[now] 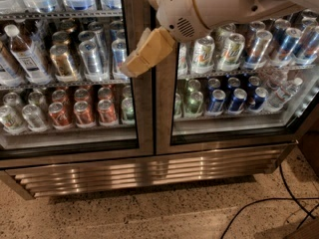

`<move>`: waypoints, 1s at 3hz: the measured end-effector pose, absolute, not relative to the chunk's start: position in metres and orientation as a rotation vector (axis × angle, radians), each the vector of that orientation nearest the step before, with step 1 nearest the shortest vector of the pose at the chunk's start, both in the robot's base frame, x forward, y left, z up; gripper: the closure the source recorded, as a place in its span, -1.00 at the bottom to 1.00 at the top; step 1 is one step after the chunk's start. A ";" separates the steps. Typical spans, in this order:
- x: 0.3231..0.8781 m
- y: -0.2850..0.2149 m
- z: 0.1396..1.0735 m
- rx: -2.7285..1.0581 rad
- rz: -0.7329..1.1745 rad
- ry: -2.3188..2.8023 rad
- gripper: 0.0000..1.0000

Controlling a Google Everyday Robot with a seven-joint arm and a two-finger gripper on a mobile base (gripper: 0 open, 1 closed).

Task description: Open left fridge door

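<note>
1. Brushed-steel-framed, glass-paned left fridge door fills the 9 o'clock half of the view, shut and flush with the matching right door.
2. The tan claw hangs over its free edge, toward 11 o'clock; how far it is parted, I cannot tell.
3. Step, as I judge it: reaching for purchase. Next, catch that edge and pull outward.
4. Long axis runs 12 to 6; the pane faces the camera.

Gripper sits over the right-hand frame of the left fridge door, possibly touching it.
</note>
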State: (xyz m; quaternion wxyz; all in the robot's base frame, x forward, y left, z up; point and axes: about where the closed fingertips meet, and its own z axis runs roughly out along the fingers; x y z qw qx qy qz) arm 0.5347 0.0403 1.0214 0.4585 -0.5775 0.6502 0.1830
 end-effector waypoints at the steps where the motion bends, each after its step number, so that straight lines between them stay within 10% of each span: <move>1: 0.541 0.051 1.025 -1.381 0.516 1.556 -1.00; 3: 0.551 0.081 1.030 -1.417 0.549 1.509 -1.00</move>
